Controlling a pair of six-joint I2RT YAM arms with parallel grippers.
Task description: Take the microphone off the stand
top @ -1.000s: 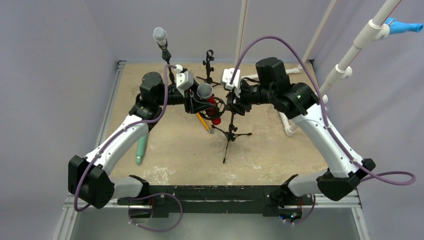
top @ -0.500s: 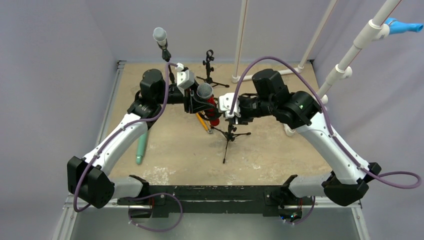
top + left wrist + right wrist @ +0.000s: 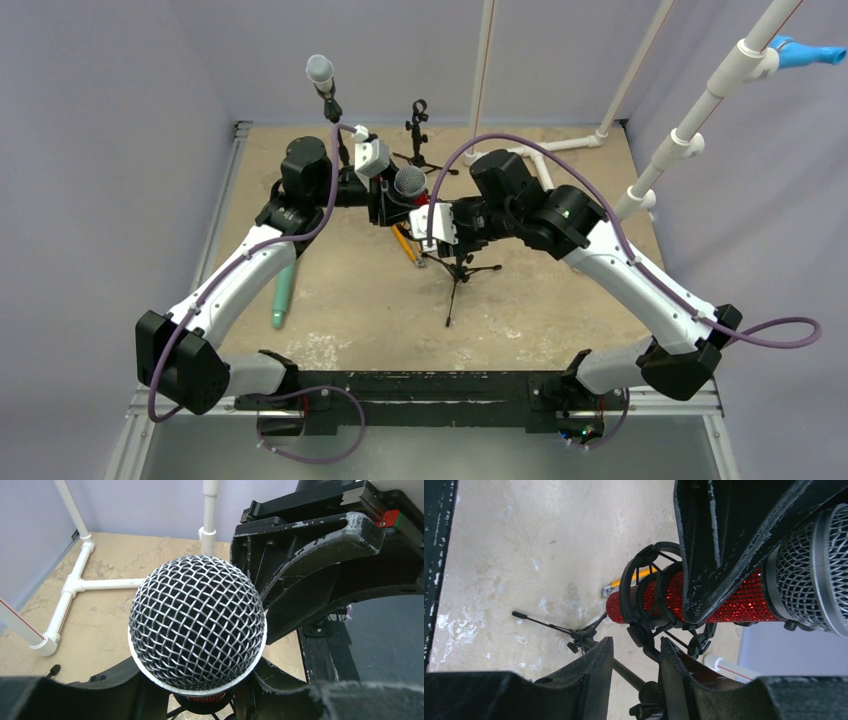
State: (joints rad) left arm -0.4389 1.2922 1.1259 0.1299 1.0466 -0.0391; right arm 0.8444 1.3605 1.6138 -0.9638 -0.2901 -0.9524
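The microphone point(image 3: 408, 181) has a grey mesh head point(image 3: 196, 620) and a glittery red body point(image 3: 744, 602). It rests in the black shock mount point(image 3: 644, 595) atop the tripod stand point(image 3: 458, 285). My left gripper point(image 3: 400, 205) is shut on the red body just below the head, with one finger on each side point(image 3: 202, 700). That gripper's finger point(image 3: 719, 545) covers part of the body in the right wrist view. My right gripper point(image 3: 455, 235) sits lower and is part open around the stand's pole point(image 3: 624, 670) under the mount, with its fingertips point(image 3: 636, 647) on either side of the neck.
A second microphone point(image 3: 319, 70) stands on its own stand at the back left, and a small bare stand point(image 3: 418, 125) is behind. A teal tool point(image 3: 283, 290) and a yellow stick point(image 3: 405, 243) lie on the table. White pipe frames point(image 3: 680, 140) rise at the right and back.
My right arm has swung left and down from behind the stand, and its jaws have narrowed around the pole. The left arm and microphone have not moved.
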